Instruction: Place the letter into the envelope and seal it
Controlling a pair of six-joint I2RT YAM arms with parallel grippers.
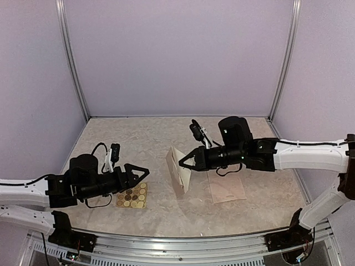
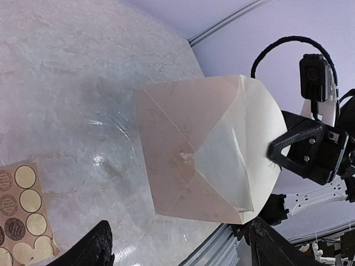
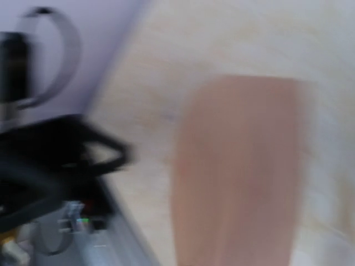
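Tightly shut, the right claw pinches the outer edge of the opened flap of the envelope, holding the pinkish-beige paper up on edge over the counter. Its seamed back faces the left wrist camera, and the mouth shows as a paler triangle. Whether its lower edge touches the counter, or whether anything is inside, cannot be told.

Opposite, the left claw stands wide open and empty, aimed at the envelope but apart from it. A sheet of round stickers lies on the counter just beside and below its fingers. Under the right arm a pale flat sheet rests on the counter. It may be the letter, though no border or print can be made out from above, and the right wrist view is too blurred to help.

By the look of it the envelope is light, thin and limp. Held only by the flap, it can swing on the fold line, and a hard pinch would likely crease it. A steadier hold would probably be on the body's edge beside the mouth, which leaves the opening free — a job the open left claw seems placed for. Any sheet going in would need the mouth kept spread, since paper this soft tends to close on itself.
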